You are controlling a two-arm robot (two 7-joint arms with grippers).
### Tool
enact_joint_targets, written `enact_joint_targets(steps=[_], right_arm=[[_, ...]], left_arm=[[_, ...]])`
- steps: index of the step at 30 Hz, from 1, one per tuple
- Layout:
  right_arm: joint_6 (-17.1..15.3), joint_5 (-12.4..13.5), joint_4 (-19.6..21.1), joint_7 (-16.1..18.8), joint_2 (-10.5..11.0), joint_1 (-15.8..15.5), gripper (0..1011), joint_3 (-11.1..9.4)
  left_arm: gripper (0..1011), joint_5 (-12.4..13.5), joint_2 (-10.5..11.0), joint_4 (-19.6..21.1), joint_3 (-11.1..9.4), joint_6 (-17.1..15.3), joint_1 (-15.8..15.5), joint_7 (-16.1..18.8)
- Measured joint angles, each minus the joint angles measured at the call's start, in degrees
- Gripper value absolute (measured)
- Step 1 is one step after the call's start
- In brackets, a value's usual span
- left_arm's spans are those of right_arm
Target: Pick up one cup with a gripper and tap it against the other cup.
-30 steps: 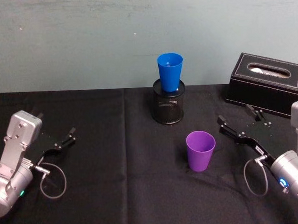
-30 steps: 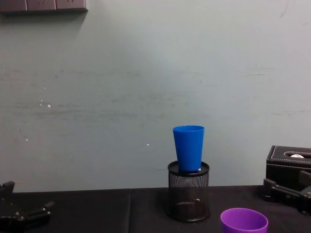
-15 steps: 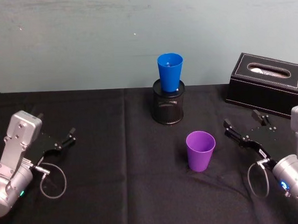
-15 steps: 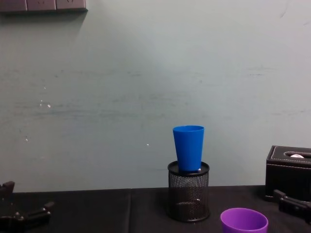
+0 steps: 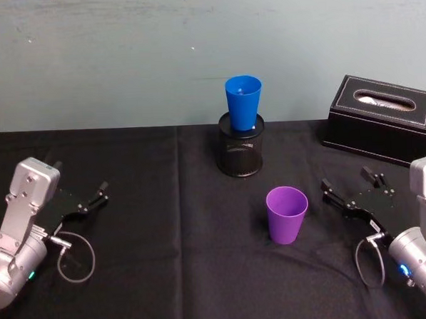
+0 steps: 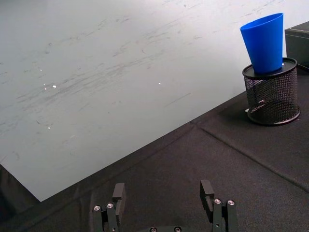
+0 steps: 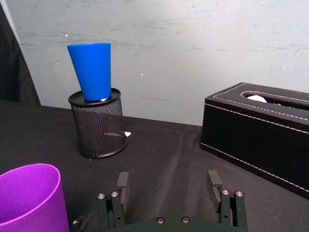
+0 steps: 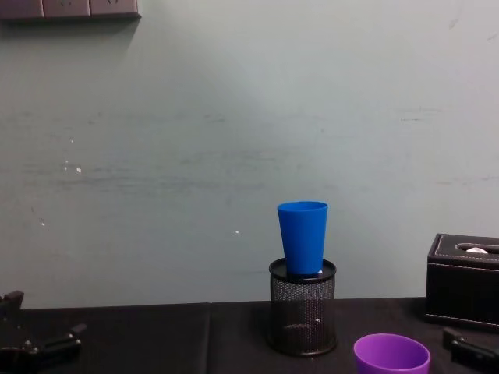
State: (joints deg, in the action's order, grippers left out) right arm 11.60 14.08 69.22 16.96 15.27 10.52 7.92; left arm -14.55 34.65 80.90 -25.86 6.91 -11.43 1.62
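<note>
Two cups on our black tablecloth (image 5: 162, 276) right now. Our purple cup (image 5: 286, 214) stands upright out in the open, mouth up, a bit right of centre and nearer to us than the rest. Our blue cup (image 5: 243, 103) is farther back near the wall, sitting upright on the flat, closed top of an upturned black mesh holder (image 5: 241, 152), so it rides well above the cloth. The two cups are apart, not touching.

Our right gripper (image 5: 350, 188) is low over the cloth just to the right of the purple cup, fingers spread wide with nothing between them. From the right wrist view we can see both fingers (image 7: 122, 186) parted and the purple cup's rim off to one side, outside the gap rather than in it. A black tissue box (image 5: 381, 118) sits behind that arm at the back right.

Our left gripper (image 5: 93, 196) is parked over on the far left of the table, well away from both cups, fingers (image 6: 119, 194) also wide apart and gripping nothing.
</note>
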Motion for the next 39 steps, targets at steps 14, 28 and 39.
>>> enact_joint_targets(steps=[14,28,39], right_arm=[[0.1,-0.6,-1.6,0.9,-0.3,0.4,1003,-0.2],[0.1,-0.6,-1.4,0.9,-0.3,0.3,1003,-0.2],[0.1,-0.6,-1.4,0.8,-0.3,0.3,1003,-0.1]], left_arm=[[1011,0.0,0.0,0.0,0.0,0.0,0.0,0.0],[1011,0.0,0.0,0.0,0.0,0.0,0.0,0.0],[1011,0.0,0.0,0.0,0.0,0.0,0.0,0.0]])
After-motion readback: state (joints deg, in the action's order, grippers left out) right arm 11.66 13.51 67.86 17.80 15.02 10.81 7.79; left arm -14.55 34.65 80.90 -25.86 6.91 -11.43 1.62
